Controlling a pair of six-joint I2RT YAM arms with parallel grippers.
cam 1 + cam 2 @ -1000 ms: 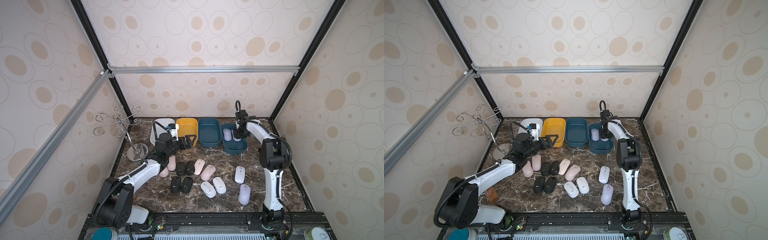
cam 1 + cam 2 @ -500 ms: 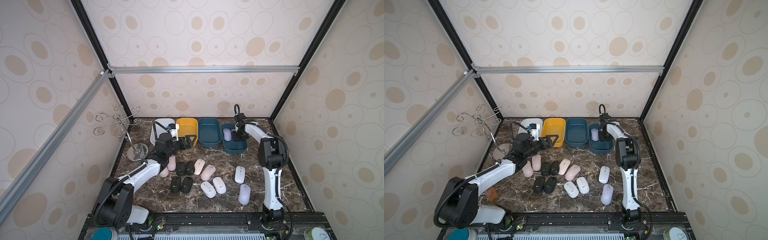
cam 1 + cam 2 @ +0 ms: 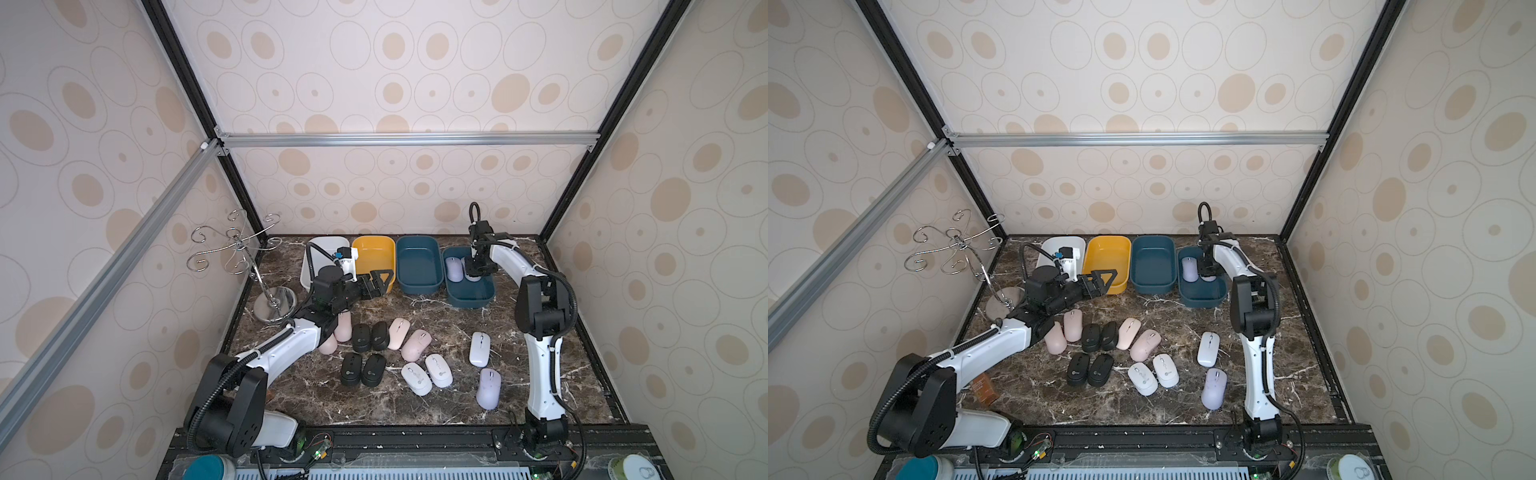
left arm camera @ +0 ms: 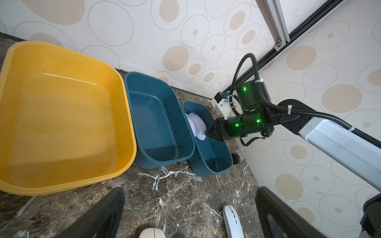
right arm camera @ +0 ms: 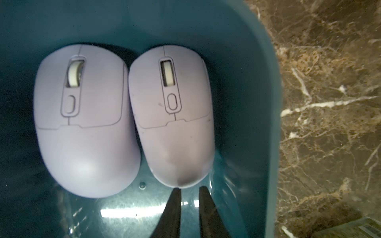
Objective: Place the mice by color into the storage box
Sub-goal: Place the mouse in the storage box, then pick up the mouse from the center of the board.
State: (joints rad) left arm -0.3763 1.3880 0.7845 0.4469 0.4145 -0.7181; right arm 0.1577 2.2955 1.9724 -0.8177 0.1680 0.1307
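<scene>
In both top views the mice lie on the marble: several black (image 3: 361, 336), several pale pink (image 3: 415, 345), three white (image 3: 438, 370) and one lavender mouse (image 3: 488, 388). Two more lavender mice (image 5: 86, 123) (image 5: 173, 115) lie side by side in the rightmost teal storage box (image 3: 471, 299). My right gripper (image 5: 189, 188) reaches down into that box. Its jaws stand a narrow gap apart with nothing between them, and one tip touches the rear of the nearer lavender mouse. My left gripper (image 3: 380, 278) hovers wide open and empty in front of the yellow box (image 3: 373, 237).
A white box (image 3: 316, 245) and a second teal box (image 3: 417, 262) complete the row along the back wall. A metal hook stand (image 3: 266, 299) stands at the back left. Black frame posts and patterned walls close in the table on three sides.
My right gripper has shifted slightly inside the rightmost teal box, beside the lavender mice. The left arm has stayed where it was.
</scene>
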